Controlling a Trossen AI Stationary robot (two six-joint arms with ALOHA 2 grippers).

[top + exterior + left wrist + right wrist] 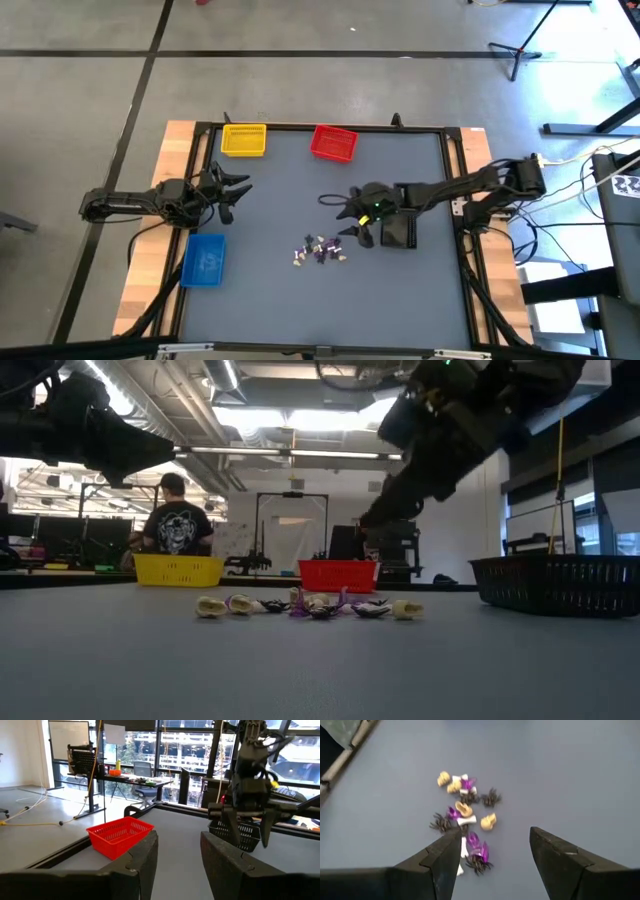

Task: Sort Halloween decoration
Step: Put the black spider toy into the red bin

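No sorting done: the trinkets (320, 250) all lie in one pile. The right gripper (352, 222), jaws wide, hovers at their two o'clock; the left gripper (232, 197) waits open.

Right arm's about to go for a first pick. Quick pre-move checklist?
1. Right gripper open: ok, jaws spread, nothing held.
2. Right gripper over the trinkets: not yet, beside the pile, not touching.
3. Trinkets separated enough for a single pick: not ok, clustered tight, some touching.
4. Bins in place: ok, yellow bin, red bin, blue bin, black bin all on the table.
5. Left gripper clear of the pile: ok, open, waiting on the left side of the table.
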